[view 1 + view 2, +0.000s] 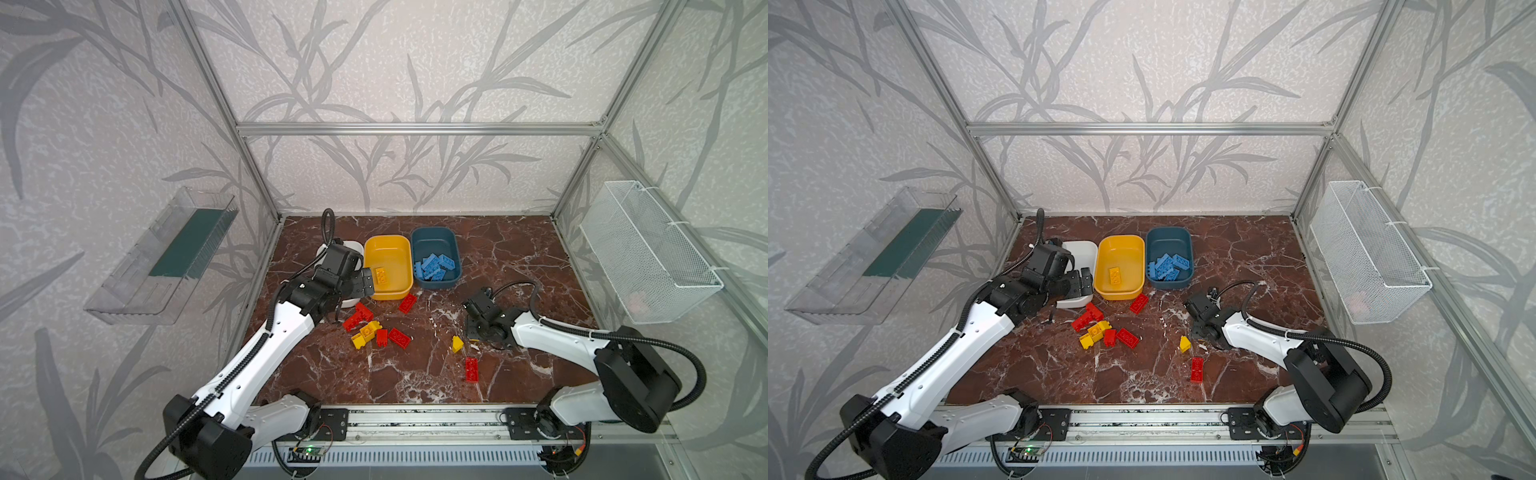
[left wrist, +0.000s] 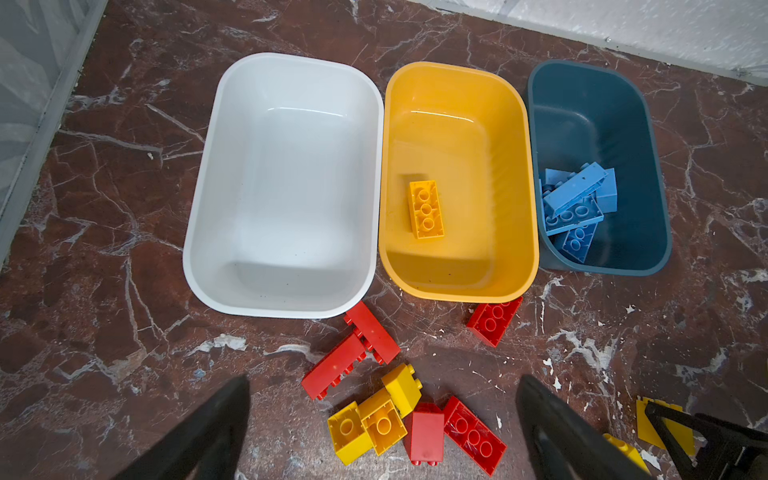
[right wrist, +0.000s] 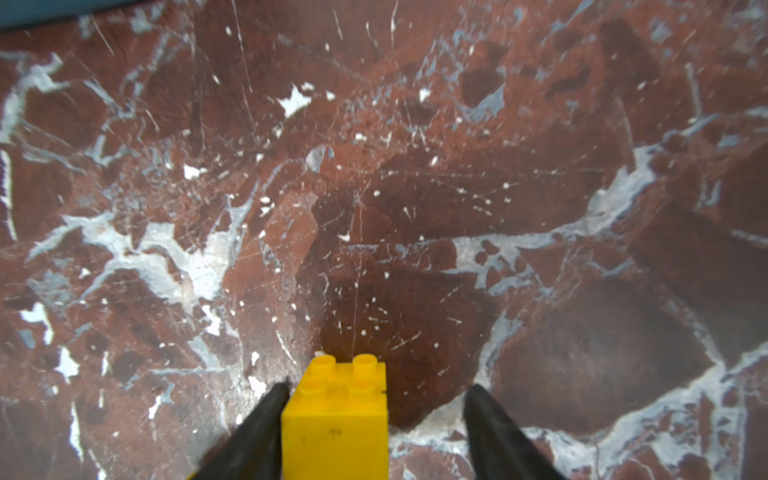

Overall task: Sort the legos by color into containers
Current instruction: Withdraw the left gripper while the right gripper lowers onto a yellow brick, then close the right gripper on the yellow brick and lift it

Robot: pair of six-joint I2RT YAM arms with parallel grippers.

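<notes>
Three tubs: one white tub point(image 2: 286, 187), one yellow tub point(image 2: 457, 124) and one blue tub point(image 2: 590, 116).

Red bricks point(image 1: 408, 302): six, all on the table point(image 1: 519, 249).

Yellow bricks point(image 2: 426, 210): one is in the yellow tub and two are by the right arm point(image 1: 552, 336). Two or three more sit in the pile with the reds, too close together to tell. That makes five or six.

Blue bricks point(image 2: 575, 189): at least five. They lie in a heap in the blue tub and are hard to count for sure.

Two arms, counting the left arm point(image 1: 266, 345). One wire basket point(image 1: 648, 257). One clear tray point(image 1: 162, 257).
</notes>
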